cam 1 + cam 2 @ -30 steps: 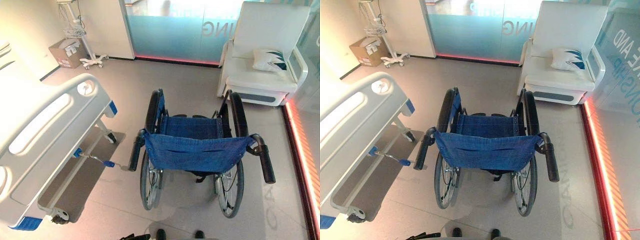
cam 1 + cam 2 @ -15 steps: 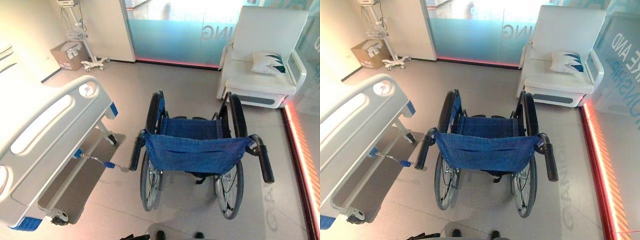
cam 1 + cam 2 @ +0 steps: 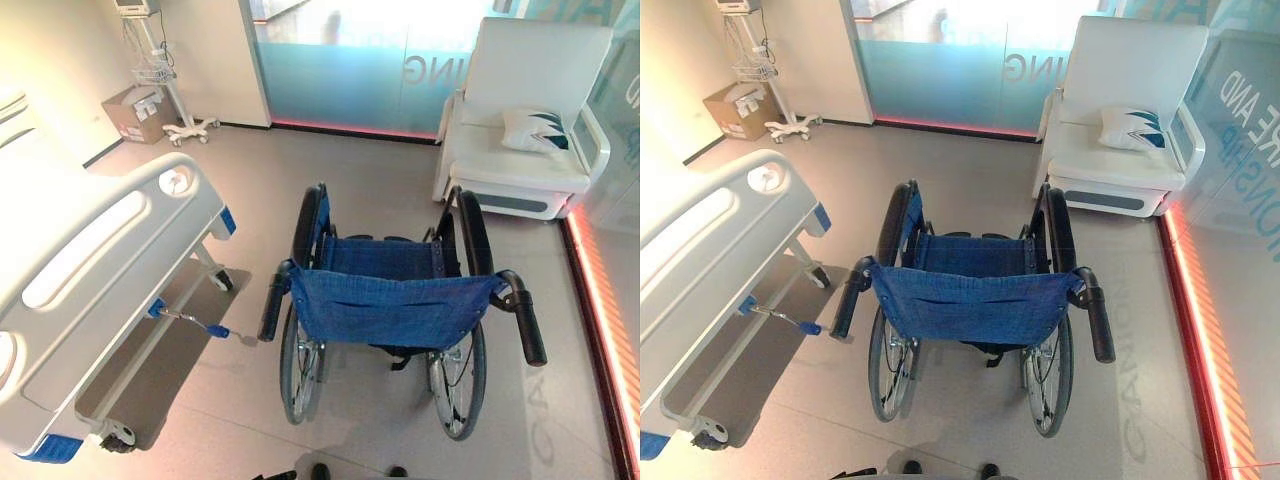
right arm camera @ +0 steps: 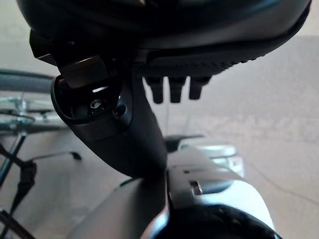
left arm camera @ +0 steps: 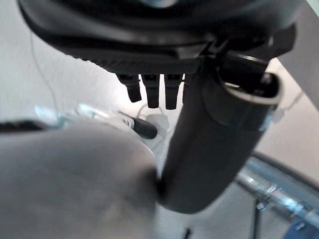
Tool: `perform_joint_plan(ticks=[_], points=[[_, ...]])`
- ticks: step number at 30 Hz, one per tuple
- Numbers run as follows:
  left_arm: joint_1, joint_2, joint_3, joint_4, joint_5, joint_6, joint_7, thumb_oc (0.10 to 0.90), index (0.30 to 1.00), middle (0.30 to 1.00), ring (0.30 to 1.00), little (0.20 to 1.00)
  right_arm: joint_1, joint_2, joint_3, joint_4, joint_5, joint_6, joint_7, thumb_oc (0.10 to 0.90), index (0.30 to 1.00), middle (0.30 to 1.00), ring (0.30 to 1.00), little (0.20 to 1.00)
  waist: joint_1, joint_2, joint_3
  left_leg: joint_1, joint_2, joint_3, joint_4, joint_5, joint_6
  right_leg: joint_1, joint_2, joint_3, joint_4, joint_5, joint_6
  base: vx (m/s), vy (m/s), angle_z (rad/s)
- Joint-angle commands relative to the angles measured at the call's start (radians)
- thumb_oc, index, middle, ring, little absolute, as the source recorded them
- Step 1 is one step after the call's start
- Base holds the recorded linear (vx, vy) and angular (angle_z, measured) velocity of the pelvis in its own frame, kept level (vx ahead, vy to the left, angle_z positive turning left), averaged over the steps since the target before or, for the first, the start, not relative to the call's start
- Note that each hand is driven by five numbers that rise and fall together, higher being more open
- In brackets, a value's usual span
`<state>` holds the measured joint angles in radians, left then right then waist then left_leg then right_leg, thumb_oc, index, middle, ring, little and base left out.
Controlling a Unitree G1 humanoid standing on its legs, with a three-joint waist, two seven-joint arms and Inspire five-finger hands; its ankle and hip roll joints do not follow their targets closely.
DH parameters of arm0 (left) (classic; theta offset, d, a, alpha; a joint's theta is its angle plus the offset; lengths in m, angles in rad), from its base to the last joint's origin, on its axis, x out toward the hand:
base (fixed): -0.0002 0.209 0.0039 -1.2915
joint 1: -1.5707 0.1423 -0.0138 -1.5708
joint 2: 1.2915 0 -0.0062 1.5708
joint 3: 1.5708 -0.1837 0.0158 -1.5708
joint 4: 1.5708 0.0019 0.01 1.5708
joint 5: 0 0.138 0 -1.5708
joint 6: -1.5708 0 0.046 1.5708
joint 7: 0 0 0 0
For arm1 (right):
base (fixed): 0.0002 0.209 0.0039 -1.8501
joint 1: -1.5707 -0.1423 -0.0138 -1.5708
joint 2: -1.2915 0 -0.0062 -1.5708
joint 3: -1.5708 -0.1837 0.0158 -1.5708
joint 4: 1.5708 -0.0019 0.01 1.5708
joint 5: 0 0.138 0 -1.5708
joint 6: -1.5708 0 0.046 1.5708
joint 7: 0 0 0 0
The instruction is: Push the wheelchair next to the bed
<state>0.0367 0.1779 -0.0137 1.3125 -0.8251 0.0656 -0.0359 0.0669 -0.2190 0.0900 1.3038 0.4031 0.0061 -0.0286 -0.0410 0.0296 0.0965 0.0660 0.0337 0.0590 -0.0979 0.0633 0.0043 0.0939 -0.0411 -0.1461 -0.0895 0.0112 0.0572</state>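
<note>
A wheelchair (image 3: 395,300) with a blue fabric seat and backrest stands in the middle of the floor, its back toward me. Its black push handles (image 3: 272,305) (image 3: 530,325) point my way, and nothing holds them. The white hospital bed (image 3: 80,260) fills the left side, its footboard corner a short gap from the wheelchair's left wheel. My left hand (image 5: 149,30) hangs open in the left wrist view, its fingers (image 5: 154,94) relaxed and holding nothing. In the right wrist view my right hand (image 4: 174,30) is likewise open, with the wheelchair's wheel (image 4: 20,99) to one side.
A blue-tipped crank handle (image 3: 190,320) sticks out from under the bed toward the wheelchair. A white armchair (image 3: 520,130) with a pillow (image 3: 535,130) stands at the back right. A cardboard box (image 3: 130,110) and a rolling stand (image 3: 170,80) sit at the back left. A red-lit glass wall (image 3: 600,300) runs along the right.
The whole picture has shifted slightly, so the camera has moved. The wheelchair and the bed keep the same places relative to each other.
</note>
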Motion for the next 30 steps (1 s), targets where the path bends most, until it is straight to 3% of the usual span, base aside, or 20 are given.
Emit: perform_joint_plan(ticks=[1,7,11,15,17,20,23,27,30], points=[[-0.059,0.001,0.056,-0.003,-0.176,-0.022,0.001,0.8,0.9,0.9,0.9,0.9,-0.038,-0.001,-0.064,-0.022,0.089,-0.068,-0.101,0.8,0.9,0.9,0.9,0.9,-0.013,-0.01,0.013,0.027,0.005,0.015,0.011,-0.042,-0.013,-0.019,-0.028,0.04,0.002,0.051,0.004,0.0,0.0,0.0],[-0.047,0.038,0.136,-0.251,-0.174,-0.048,0.14,0.8,0.9,0.9,0.9,0.9,0.0,-0.052,-0.203,-0.212,0.177,-0.129,-0.26,0.8,0.9,0.9,0.9,0.9,-0.015,-0.015,0.015,0.028,0.009,0.02,0.011,-0.045,-0.01,-0.022,-0.024,0.052,0.002,0.057,0.009,-0.01,-0.004,0.0],[-0.021,0.078,0.152,-0.453,-0.143,-0.099,0.262,0.8,0.9,0.9,0.9,0.9,0.03,-0.073,-0.279,-0.42,0.197,-0.175,-0.426,0.8,0.9,0.9,0.9,0.9,-0.012,-0.014,0.023,0.023,0.009,0.018,0.011,-0.044,-0.007,-0.028,-0.023,0.053,0.002,0.061,0.01,-0.02,-0.009,-0.01],[0.003,0.1,0.204,-0.591,-0.117,-0.13,0.307,0.8,0.9,0.9,0.9,0.9,0.056,-0.081,-0.358,-0.564,0.184,-0.215,-0.575,0.8,0.9,0.9,0.9,0.9,-0.009,-0.016,0.025,0.021,0.008,0.013,0.011,-0.045,-0.006,-0.028,-0.023,0.054,0.002,0.06,0.009,0.0,0.0,0.0],[0.029,0.113,0.224,-0.738,-0.04,-0.132,0.349,0.8,0.9,0.9,0.9,0.9,0.076,-0.087,-0.415,-0.693,0.132,-0.236,-0.723,0.8,0.9,0.9,0.9,0.9,-0.002,-0.016,0.026,0.018,0.006,0.003,0.011,-0.044,-0.006,-0.027,-0.024,0.051,0.002,0.058,0.008,0.0,-0.007,0.02],[0.049,0.142,0.238,-0.869,0.042,-0.131,0.381,0.8,0.9,0.9,0.9,0.9,0.081,-0.102,-0.472,-0.807,0.085,-0.258,-0.828,0.8,0.9,0.9,0.9,0.9,0.004,-0.014,0.028,0.015,0.005,-0.005,0.011,-0.043,-0.005,-0.026,-0.025,0.047,0.002,0.057,0.007,-0.01,-0.012,0.04],[0.054,0.167,0.26,-1.009,0.063,-0.086,0.427,0.8,0.9,0.9,0.9,0.9,0.082,-0.128,-0.514,-0.962,0.02,-0.241,-0.886,0.8,0.9,0.9,0.9,0.9,0.008,-0.012,0.026,0.013,0.003,-0.013,0.011,-0.042,-0.004,-0.024,-0.026,0.046,0.002,0.052,0.006,0.0,-0.001,0.03],[0.064,0.192,0.281,-1.153,0.13,-0.083,0.461,0.8,0.9,0.9,0.9,0.9,0.083,-0.147,-0.522,-1.182,-0.015,-0.218,-0.878,0.8,0.9,0.9,0.9,0.9,0.005,-0.009,0.024,0.007,0.004,-0.014,0.011,-0.032,-0.001,-0.029,-0.028,0.049,0.002,0.055,0.002,-0.03,0.011,-0.01],[0.052,0.237,0.314,-1.239,0.236,-0.157,0.518,0.8,0.9,0.9,0.9,0.9,0.061,-0.166,-0.513,-1.306,-0.071,-0.233,-0.85,0.8,0.9,0.9,0.9,0.9,0.004,-0.007,0.018,0.004,0.004,-0.014,0.011,-0.03,-0.002,-0.032,-0.031,0.052,0.002,0.052,0.0,0.0,0.0,0.0]])
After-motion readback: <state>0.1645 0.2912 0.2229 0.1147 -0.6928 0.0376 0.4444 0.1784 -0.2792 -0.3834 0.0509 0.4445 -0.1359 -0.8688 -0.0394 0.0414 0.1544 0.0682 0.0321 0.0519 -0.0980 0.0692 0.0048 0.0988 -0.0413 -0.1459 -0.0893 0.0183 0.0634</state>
